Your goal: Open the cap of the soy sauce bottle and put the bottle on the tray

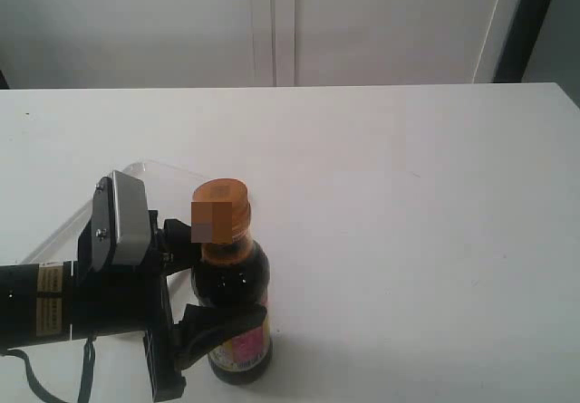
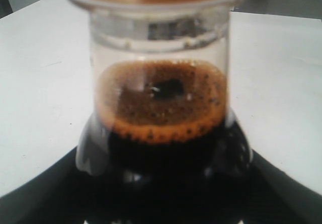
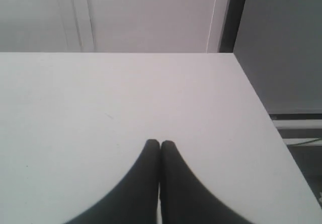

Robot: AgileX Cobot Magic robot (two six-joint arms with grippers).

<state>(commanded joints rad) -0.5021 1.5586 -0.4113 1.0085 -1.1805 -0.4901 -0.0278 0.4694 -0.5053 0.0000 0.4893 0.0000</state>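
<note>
While left tool (image 1: 204, 317) clasps soy sauce bottle (image 1: 233, 303), cap (image 1: 220, 206) down, right tool (image 3: 160, 144) closed

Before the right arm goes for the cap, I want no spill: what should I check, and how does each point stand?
1. Left pincer clamped on the soy sauce bottle: ok.
2. Bottle upright on the table: ok.
3. Cap closed on the neck: ok, not yet opened.
4. Right pincer open to take the cap: not ok, its fingers are together.
5. Tray reachable behind the bottle: cannot tell, mostly hidden by the left arm.
</note>
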